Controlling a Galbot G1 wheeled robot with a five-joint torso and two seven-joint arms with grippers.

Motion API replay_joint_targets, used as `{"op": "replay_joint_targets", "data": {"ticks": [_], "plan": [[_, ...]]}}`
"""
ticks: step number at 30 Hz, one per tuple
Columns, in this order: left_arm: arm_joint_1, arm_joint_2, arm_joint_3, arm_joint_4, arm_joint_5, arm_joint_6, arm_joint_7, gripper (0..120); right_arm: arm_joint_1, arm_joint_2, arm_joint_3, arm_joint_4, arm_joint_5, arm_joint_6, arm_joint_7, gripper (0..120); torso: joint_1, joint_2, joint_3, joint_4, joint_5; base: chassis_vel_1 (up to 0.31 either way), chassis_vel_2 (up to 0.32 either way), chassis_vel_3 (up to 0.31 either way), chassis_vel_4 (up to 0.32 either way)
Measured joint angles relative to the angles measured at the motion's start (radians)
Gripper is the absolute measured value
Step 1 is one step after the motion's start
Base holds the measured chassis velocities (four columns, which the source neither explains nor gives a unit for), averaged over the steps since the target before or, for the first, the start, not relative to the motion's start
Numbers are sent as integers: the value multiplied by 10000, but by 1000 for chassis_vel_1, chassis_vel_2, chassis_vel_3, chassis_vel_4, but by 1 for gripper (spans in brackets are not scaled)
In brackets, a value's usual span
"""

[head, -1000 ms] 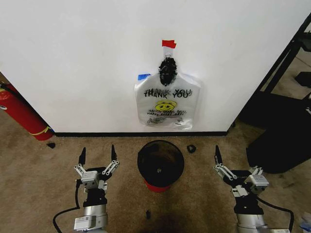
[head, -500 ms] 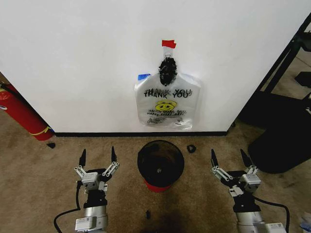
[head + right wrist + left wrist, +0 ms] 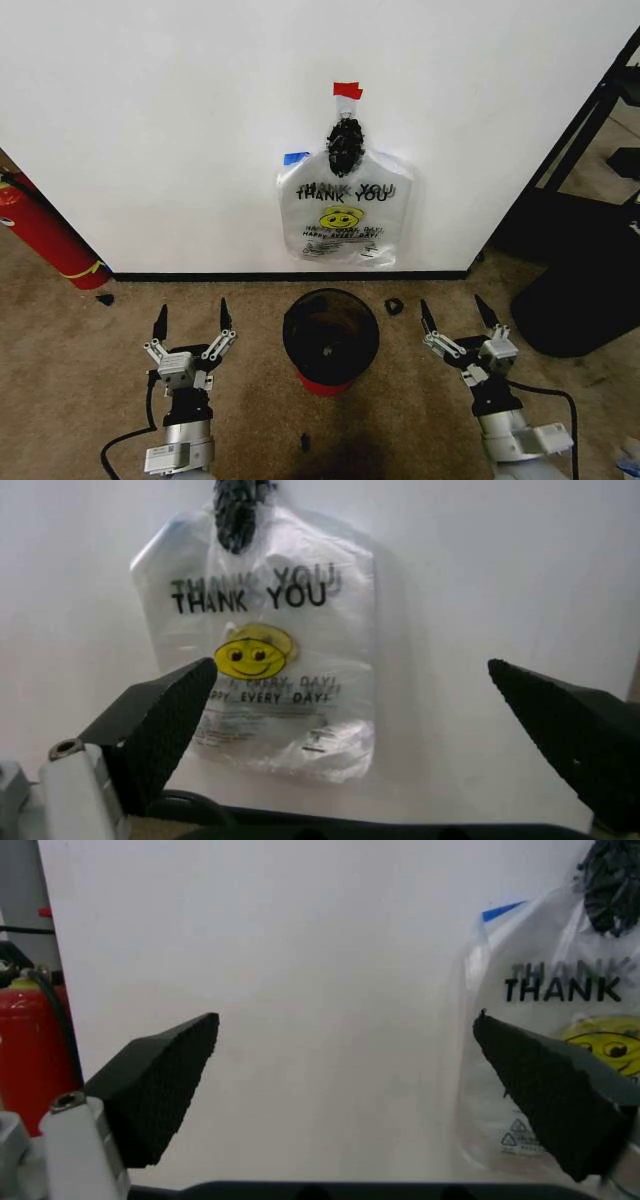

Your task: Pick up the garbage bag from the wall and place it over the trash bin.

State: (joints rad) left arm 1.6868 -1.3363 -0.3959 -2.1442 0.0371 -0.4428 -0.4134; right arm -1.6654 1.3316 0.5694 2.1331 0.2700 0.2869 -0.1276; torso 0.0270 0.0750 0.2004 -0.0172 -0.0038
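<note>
Head view: garbage bag [image 3: 345, 215] hangs on the wall at upper centre above the trash bin [image 3: 331, 338], left claw [image 3: 190, 322] and right claw [image 3: 455, 314] spread wide, empty; reaching up comes next.

Colours at the white wall

The garbage bag [image 3: 345, 215] is translucent white with black "THANK YOU" lettering and a yellow smiley, gathered under a black bunch, with red tape [image 3: 347, 91] above and blue tape [image 3: 295, 158] beside. The trash bin [image 3: 331, 338] is black with a red base. The carpet [image 3: 80, 360] is brown; the fire extinguisher [image 3: 40, 233] is red with a yellow band.
</note>
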Motion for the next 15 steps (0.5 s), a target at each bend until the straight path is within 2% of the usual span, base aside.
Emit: {"op": "replay_joint_targets", "data": {"ticks": [15], "plan": [[97, -54, -240, -92, -140, 92, 6, 100, 1516, -847, -640, -930, 427, -250, -401, 100, 1, 0, 0, 0, 0, 0, 0, 0, 0]]}}
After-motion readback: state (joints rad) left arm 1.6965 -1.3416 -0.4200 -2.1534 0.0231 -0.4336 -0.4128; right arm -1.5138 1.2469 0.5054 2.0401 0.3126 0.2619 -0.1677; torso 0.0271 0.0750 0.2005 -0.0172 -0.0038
